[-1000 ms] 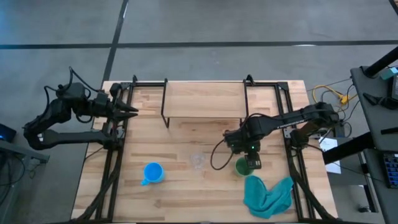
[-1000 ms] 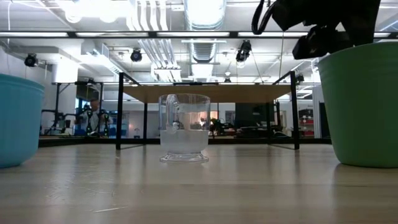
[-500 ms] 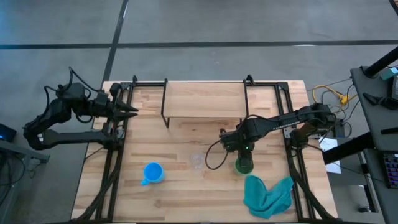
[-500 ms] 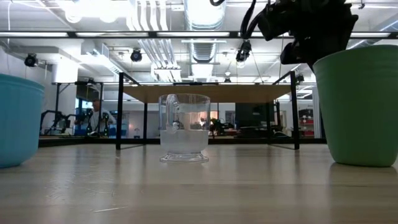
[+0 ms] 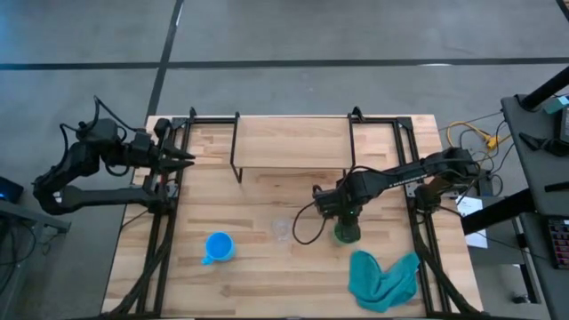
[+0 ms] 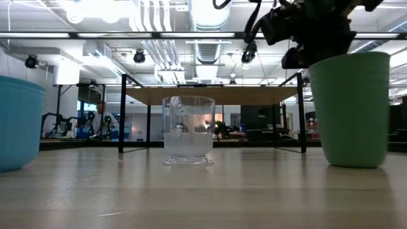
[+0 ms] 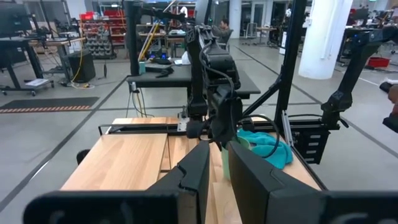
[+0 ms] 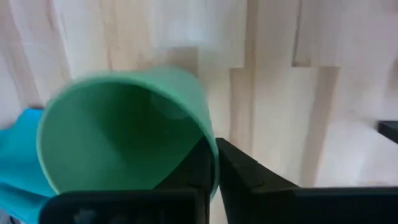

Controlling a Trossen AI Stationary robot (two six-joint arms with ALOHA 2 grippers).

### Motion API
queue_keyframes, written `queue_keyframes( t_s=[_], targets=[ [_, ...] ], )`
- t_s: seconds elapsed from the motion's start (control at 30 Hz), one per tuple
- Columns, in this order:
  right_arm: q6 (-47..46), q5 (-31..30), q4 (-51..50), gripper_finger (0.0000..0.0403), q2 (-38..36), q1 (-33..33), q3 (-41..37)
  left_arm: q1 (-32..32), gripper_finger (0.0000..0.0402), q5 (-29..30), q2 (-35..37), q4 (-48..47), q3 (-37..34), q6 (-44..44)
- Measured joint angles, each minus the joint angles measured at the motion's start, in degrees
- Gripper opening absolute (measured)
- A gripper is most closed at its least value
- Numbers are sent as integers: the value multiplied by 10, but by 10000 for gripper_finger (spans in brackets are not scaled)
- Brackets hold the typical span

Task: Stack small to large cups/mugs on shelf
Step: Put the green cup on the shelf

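The green cup stands on the table, right of middle, with my right gripper above it and shut on its rim. In the low view the gripper's dark body sits over the cup. The tiny clear glass cup rests on its base at the table's middle. Near the front left stands the blue mug. The shelf stands on its black legs at the far edge with nothing on its top board. My left gripper waits slightly open at the table's left edge, holding nothing. My right gripper pinches the green cup's rim, one finger inside the cup and one outside its wall. The fingers come from above, pointing down. The cup stands with its base on the table.
A teal cloth lies crumpled at the front right, just near of the green cup. Black frame rails run along the table's left and right sides. Bare wood lies between the cups and the shelf.
My right gripper has moved a little toward the table's left, over the green cup, and has shut on its rim. The cup has slid slightly toward the table's left, still standing on the table.
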State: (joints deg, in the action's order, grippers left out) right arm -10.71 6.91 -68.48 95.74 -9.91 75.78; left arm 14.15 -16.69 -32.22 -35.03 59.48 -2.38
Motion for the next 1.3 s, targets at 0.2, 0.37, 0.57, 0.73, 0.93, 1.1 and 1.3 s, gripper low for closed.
queue_keyframes(
  t_s=[0.2,0.37,0.57,0.73,0.93,1.1,1.3],
  targets=[
    [14,-20,-61,10,0,23,84,0,46,0,4,0,0,-1],
    [48,-99,-137,10,0,45,205,0,46,0,4,1,0,2],
    [46,-136,-200,9,0,102,345,0,46,15,-4,1,0,4],
    [94,-173,-200,9,0,168,430,0,46,47,-19,1,0,5],
    [112,-175,-216,9,-1,266,457,0,46,85,-45,4,6,60],
    [155,-171,-216,9,6,331,453,0,46,94,-63,3,11,65],
    [171,-98,-216,9,31,380,448,0,46,97,-76,18,20,65]
  ],
)
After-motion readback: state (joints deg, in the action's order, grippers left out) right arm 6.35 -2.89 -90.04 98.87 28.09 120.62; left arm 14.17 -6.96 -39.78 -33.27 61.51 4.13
